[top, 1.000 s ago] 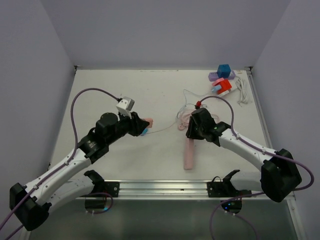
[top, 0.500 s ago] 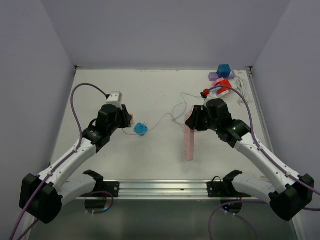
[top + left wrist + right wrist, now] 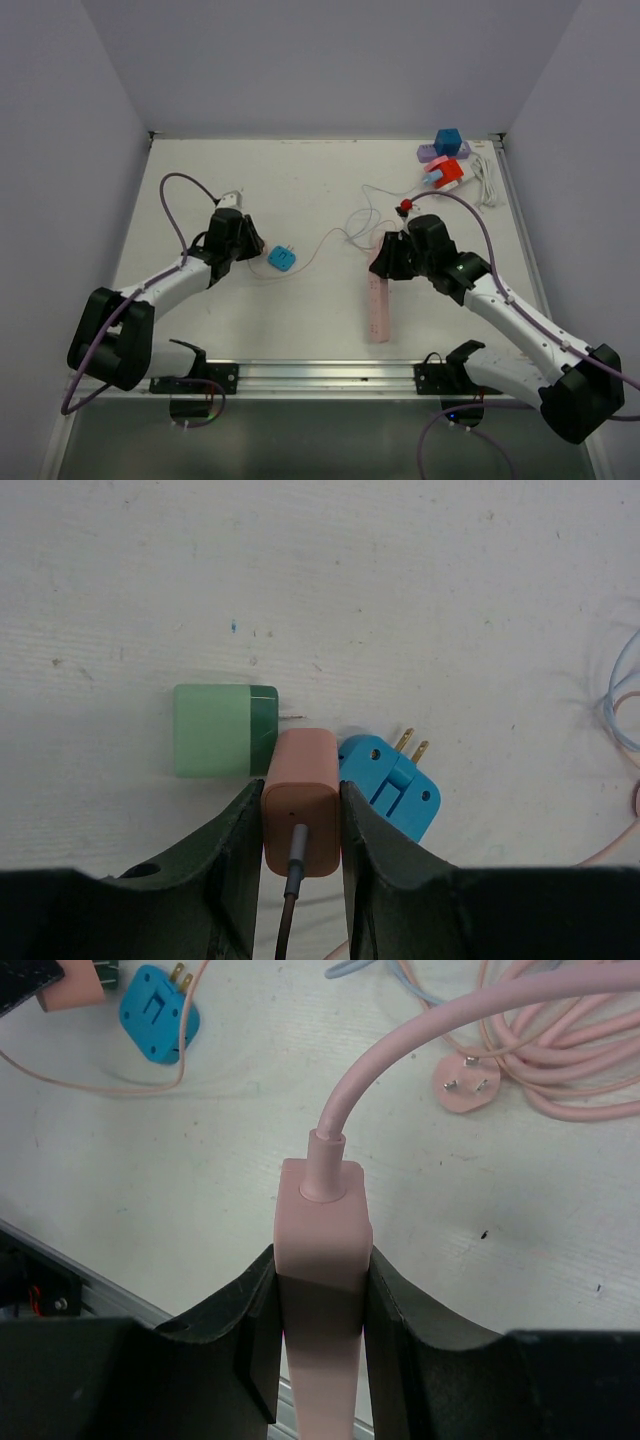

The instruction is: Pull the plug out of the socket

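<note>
Left wrist: left gripper [image 3: 301, 792] clamped on pink plug [image 3: 300, 770], cable [image 3: 289, 885] trailing back. Right wrist: right gripper [image 3: 321, 1265] squeezing power strip [image 3: 322, 1210], long axis along the fingers. Top: strip well off to left gripper's right, plug unplugged.

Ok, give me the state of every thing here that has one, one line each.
left claw: shut on the pink block.
pink block: clamped, well apart from the power strip.
right claw: shut on the power strip.
power strip: gripped at its cable end.
blue plug: lying loose, prongs bare.
green adapter: lying loose beside the pink block.
round pink plug: unplugged, pins up.
</note>
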Tool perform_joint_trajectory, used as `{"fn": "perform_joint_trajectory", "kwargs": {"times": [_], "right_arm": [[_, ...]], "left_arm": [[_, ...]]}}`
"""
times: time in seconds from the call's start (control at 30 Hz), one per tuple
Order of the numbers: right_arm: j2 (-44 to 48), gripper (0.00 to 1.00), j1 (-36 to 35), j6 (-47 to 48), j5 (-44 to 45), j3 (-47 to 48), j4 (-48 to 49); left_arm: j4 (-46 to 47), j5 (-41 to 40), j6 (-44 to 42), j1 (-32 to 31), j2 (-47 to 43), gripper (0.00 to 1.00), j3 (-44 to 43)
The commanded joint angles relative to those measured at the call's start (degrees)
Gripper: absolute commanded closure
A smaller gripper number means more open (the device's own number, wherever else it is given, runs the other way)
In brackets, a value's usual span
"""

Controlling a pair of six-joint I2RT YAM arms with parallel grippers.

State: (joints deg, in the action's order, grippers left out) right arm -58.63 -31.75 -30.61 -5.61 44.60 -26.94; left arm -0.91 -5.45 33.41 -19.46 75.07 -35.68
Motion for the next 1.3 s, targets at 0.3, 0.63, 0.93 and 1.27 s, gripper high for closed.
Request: {"fn": "perform_joint_trajectory", "kwargs": {"times": [0.3, 0.63, 0.93, 1.27], "right_arm": [[-4.38, 1.0, 0.28, -3.31, 3.76, -2.24, 7.43], [-13.96, 1.0, 2.04, -5.42, 5.43, 2.85, 9.62], [-29.16, 1.0, 7.05, -8.59, 5.61, 8.04, 16.38], [-47.62, 0.8, 7.67, -8.06, 0.77, 28.51, 17.37]], "left_arm": [[5.31, 4.31, 1.66, 1.09, -3.6, 0.39, -2.28], [-5.85, 1.33, -5.71, 1.27, -20.3, 0.0, -3.61], [-10.25, 0.0, -13.18, 1.27, -34.45, 0.0, 2.54], [-10.52, -4.56, -16.8, 1.27, -36.57, 0.0, 3.78]]}}
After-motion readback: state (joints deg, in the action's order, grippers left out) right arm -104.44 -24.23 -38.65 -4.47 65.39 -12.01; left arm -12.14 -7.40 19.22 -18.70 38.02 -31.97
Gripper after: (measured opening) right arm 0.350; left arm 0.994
